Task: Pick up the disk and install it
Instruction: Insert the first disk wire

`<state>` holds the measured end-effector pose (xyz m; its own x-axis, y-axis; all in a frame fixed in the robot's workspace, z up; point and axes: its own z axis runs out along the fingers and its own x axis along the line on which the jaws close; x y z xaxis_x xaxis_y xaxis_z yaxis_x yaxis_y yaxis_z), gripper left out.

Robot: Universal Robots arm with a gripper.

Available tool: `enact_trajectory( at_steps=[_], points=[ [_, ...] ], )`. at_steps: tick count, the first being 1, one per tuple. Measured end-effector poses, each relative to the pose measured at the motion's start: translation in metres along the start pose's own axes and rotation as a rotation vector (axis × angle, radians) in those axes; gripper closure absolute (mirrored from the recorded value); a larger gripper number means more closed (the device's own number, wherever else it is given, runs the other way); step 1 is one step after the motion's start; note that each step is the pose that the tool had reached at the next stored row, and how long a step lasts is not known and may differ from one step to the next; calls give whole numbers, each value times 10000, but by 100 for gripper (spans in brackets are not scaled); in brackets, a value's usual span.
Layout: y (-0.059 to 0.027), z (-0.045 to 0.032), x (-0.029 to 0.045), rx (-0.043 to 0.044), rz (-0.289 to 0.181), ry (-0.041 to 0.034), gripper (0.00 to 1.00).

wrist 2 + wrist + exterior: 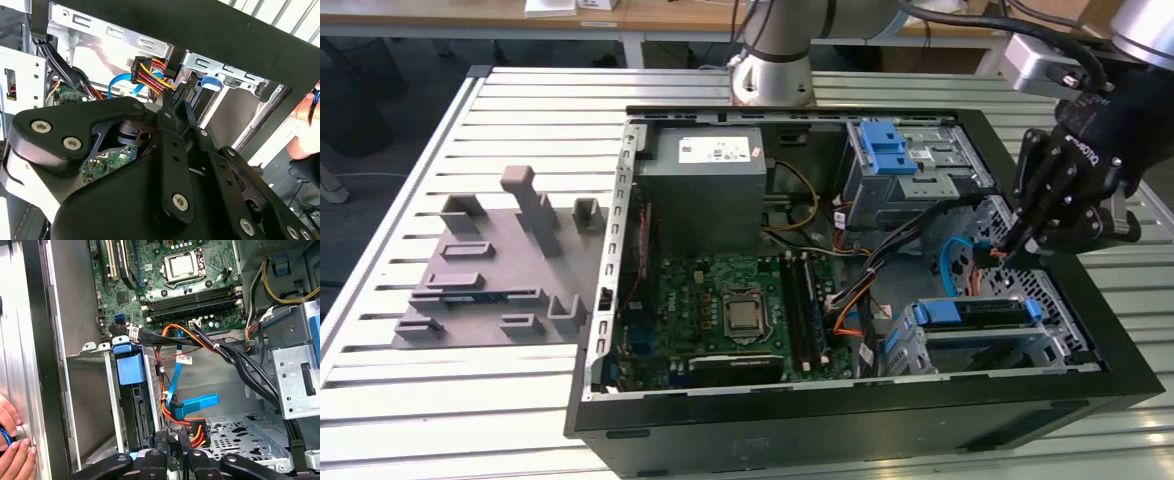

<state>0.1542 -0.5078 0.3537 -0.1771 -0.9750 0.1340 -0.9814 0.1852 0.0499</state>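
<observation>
In the drive cage at the case corner nearest the exterior view's lower right, the disk (970, 312) sits seated, blue bracket edge up, long axis along the case's near wall. The gripper (1003, 250) hangs just above and behind it, jaws narrowed beside a black cable connector (172, 444) with red-yellow wires. Cage: perforated grey sheet metal. A hand (11, 440) is beyond the case rim.

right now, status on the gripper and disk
Gripper level with case rim, at the coloured power wires. Disk sits in its cage, not held. Person's hand beyond case edge.
</observation>
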Motion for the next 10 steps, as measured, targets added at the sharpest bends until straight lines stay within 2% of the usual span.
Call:
enact_trajectory(
  at_steps=[2,3,10],
  points=[
    [-2,3,-1,-15,-1,5,78],
    [-2,3,-1,-15,-1,6,84],
    [47,11,27,63,-220,7,84]
  ],
)
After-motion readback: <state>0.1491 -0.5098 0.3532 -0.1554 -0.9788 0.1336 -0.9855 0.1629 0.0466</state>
